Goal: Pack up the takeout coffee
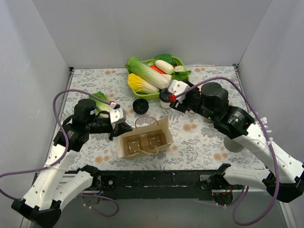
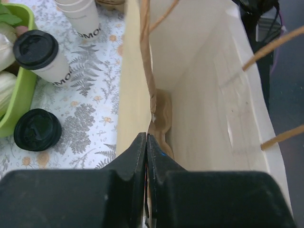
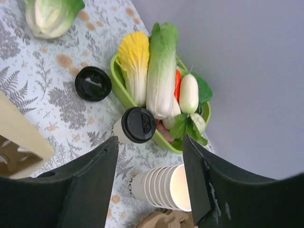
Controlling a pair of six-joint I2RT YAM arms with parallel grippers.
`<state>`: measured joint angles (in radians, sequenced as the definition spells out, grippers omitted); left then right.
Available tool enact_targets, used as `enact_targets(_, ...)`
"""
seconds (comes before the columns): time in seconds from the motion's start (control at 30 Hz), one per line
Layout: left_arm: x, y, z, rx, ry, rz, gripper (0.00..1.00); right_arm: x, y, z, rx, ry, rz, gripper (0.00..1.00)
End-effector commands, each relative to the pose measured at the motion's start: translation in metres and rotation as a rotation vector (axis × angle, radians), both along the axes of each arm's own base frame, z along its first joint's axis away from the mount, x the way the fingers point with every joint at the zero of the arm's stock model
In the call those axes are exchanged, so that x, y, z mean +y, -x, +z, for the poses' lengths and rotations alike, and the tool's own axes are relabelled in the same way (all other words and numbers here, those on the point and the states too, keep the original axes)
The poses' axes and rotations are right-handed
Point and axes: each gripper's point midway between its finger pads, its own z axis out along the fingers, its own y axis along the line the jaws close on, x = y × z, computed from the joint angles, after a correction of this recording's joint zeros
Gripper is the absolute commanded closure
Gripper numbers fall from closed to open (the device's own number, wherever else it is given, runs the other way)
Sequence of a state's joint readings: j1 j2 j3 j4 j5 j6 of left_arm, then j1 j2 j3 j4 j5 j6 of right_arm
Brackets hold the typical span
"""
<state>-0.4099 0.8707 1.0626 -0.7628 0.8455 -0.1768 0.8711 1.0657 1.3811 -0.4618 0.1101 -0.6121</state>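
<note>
The takeout coffee point(image 3: 137, 125), a cream cup with a black lid, stands beside the green tray; it also shows in the top view point(image 1: 165, 97) and the left wrist view point(image 2: 40, 54). My right gripper point(image 3: 150, 142) is open and empty, hovering high above the coffee point(image 1: 174, 97). The open paper bag point(image 1: 145, 140) stands mid-table with a cardboard cup carrier point(image 2: 161, 118) inside. My left gripper point(image 2: 146, 138) is shut on the bag's left wall point(image 2: 133, 71), holding it at the rim point(image 1: 123, 128).
A stack of lidless cream cups point(image 3: 164, 187) stands under my right gripper. A loose black lid point(image 1: 141, 106) lies left of the coffee. A green tray point(image 1: 179, 61) holds vegetables. A bok choy point(image 1: 99, 100) lies behind my left arm. Grey walls enclose the table.
</note>
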Motion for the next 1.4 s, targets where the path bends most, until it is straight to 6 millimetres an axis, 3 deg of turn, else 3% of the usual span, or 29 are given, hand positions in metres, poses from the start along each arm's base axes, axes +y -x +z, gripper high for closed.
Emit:
enact_targets(0.0, 0.008, 0.037, -0.035, 0.004, -0.063, -0.115, 1.0, -0.003, -0.013, -0.005, 0.003, -0.048, -0.077, 0.37)
enact_targets(0.13, 0.014, 0.059, -0.053, 0.008, -0.089, -0.192, 1.0, -0.003, -0.015, -0.017, 0.026, -0.035, -0.086, 0.37)
enact_targets(0.27, 0.019, 0.081, -0.058, -0.045, -0.079, -0.277, 1.0, -0.001, -0.017, -0.027, 0.055, -0.029, -0.095, 0.37)
enact_targets(0.47, 0.021, 0.111, -0.032, -0.243, 0.031, -0.366, 1.0, 0.004, -0.006, -0.058, 0.137, 0.011, -0.04, 0.37)
enact_targets(0.7, 0.017, 0.122, -0.032, -0.211, 0.077, -0.432, 1.0, 0.003, 0.003, -0.087, 0.198, 0.049, -0.014, 0.38)
enact_targets(0.83, 0.016, 0.117, -0.037, -0.226, 0.065, -0.427, 1.0, 0.002, 0.003, -0.09, 0.195, 0.058, -0.015, 0.38)
enact_targets(0.87, 0.016, 0.116, -0.038, -0.164, 0.066, -0.398, 1.0, 0.001, 0.003, -0.091, 0.196, 0.06, -0.017, 0.37)
enact_targets(0.93, 0.008, 0.084, -0.023, -0.094, 0.077, -0.25, 1.0, 0.003, 0.003, -0.091, 0.213, 0.051, -0.008, 0.36)
enact_targets(1.0, 0.002, 0.066, -0.013, 0.034, 0.093, -0.157, 1.0, -0.003, -0.002, -0.101, 0.269, 0.072, -0.018, 0.32)
enact_targets(1.03, -0.002, 0.055, -0.007, 0.085, 0.071, -0.143, 1.0, 0.003, 0.002, -0.095, 0.3, 0.052, 0.044, 0.3)
enact_targets(1.07, -0.004, 0.051, -0.011, 0.144, 0.049, -0.14, 1.0, 0.004, 0.0, -0.11, 0.376, 0.092, 0.058, 0.29)
enact_targets(1.1, -0.004, 0.05, -0.017, 0.233, 0.023, -0.115, 1.0, -0.002, -0.009, -0.111, 0.417, 0.087, 0.045, 0.29)
enact_targets(1.13, -0.004, 0.042, -0.013, 0.25, 0.009, -0.081, 1.0, 0.005, -0.012, -0.091, 0.426, 0.053, 0.09, 0.29)
enact_targets(1.2, -0.006, 0.034, -0.02, 0.314, -0.021, -0.06, 1.0, 0.007, -0.032, -0.108, 0.524, 0.089, 0.06, 0.31)
enact_targets(1.37, -0.002, 0.01, -0.016, 0.288, -0.053, 0.043, 1.0, 0.029, -0.084, -0.104, 0.495, 0.125, 0.045, 0.34)
